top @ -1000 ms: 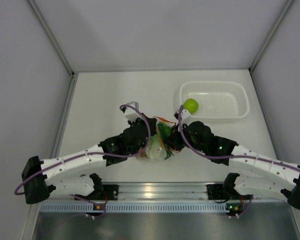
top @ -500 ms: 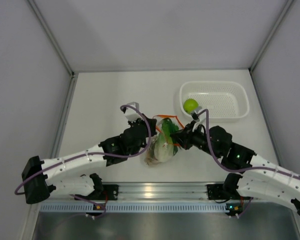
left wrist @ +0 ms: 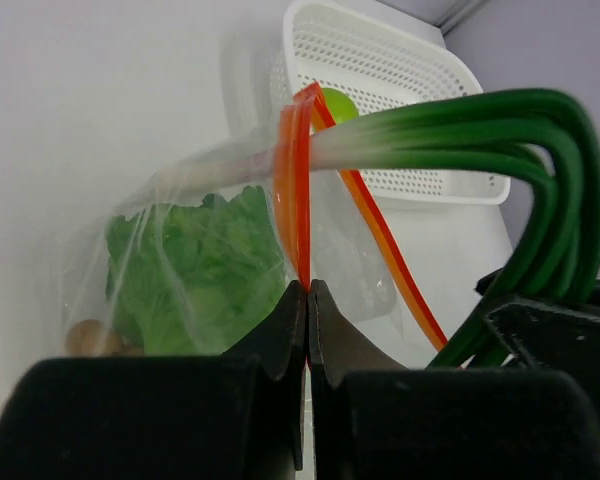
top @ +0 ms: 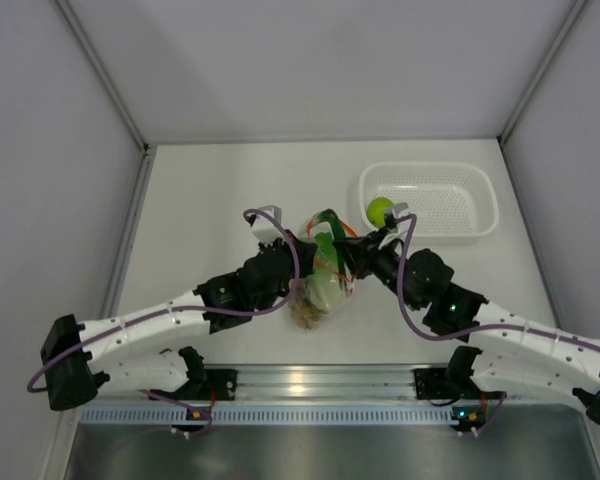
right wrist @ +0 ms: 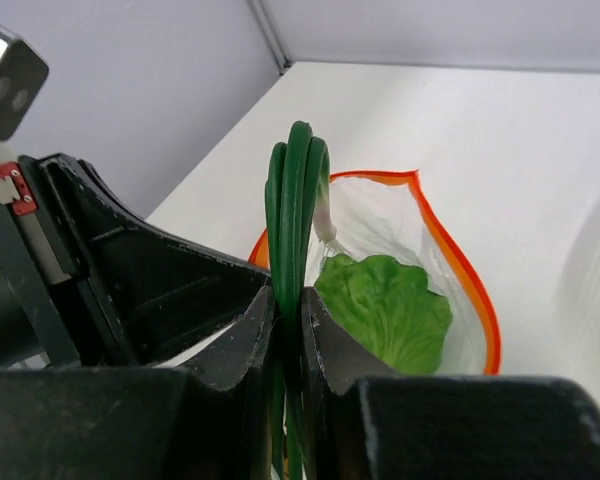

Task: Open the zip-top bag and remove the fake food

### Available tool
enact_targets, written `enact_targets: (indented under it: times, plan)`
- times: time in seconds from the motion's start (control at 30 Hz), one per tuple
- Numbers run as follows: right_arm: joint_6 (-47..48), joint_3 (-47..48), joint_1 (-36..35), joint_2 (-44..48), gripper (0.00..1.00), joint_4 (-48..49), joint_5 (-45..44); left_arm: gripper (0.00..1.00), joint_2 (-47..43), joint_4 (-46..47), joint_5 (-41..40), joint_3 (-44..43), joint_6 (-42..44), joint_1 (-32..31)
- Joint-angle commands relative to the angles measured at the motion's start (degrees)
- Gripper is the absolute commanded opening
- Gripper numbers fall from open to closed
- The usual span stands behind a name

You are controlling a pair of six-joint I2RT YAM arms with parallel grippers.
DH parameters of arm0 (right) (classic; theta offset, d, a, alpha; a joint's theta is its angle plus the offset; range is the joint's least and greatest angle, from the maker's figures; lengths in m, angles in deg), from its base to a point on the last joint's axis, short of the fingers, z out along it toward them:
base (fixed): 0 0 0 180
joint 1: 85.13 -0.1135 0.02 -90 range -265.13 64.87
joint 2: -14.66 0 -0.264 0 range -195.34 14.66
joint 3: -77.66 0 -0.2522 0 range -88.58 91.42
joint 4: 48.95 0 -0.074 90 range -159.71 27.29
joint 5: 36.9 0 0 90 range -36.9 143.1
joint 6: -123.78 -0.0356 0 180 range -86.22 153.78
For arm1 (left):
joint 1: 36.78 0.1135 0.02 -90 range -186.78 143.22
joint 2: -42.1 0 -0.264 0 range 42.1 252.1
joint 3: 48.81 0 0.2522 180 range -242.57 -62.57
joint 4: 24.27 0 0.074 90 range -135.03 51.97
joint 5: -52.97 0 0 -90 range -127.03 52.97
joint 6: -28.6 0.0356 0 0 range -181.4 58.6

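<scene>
Spanning the top view, the table (top: 200, 200) carries the zip-top bag (top: 325, 290) near its middle, held between the two arms. Whether the bag's bottom rests on the surface cannot be told.

The left gripper (left wrist: 307, 300) reaches in from 8 o'clock and is clenched on the orange-red zip strip (left wrist: 295, 180). The right gripper (right wrist: 288, 310) comes from 4 o'clock and is pinched tight around a bundle of green stalks (right wrist: 295, 200). Their pale stem passes through the open mouth, so this piece of fake food looks about half out.

The main risk is the whole bag trailing after the stalks. The film is thin and crinkly, and the left hold is only a narrow bite on the strip, so a hard or sideways pull could tear it free. The lettuce (left wrist: 200, 260) lies against the stem inside and could be dragged up and spill. The looped stalks could also slide through the right jaws if the stem catches on the strip.

At 2 o'clock from the bag stands the white basket (top: 450, 225), with the lime-green fruit (top: 380, 210) at its 9 o'clock end, just beside the right wrist. A careless swing there could clip the rim. The brown cluster (left wrist: 85, 338) sits lowest in the bag, under the lettuce, which blocks any reach for it.
</scene>
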Motion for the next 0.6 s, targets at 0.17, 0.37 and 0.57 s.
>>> enact_targets:
  times: [0.17,0.37,0.57]
  plan:
    - [4.95,11.81,-0.91,0.31,0.00,-1.86,-0.83,0.00,-0.25,-8.16,-8.15,-4.08,0.13,0.01]
    - [3.38,11.13,0.66,3.56,0.00,-4.24,-3.73,0.00,-1.13,-9.57,-10.79,-4.34,1.10,1.06]
    - [1.88,9.63,5.75,7.96,0.00,-4.41,-5.23,0.00,-1.22,-12.29,-9.57,-6.36,4.00,3.17]
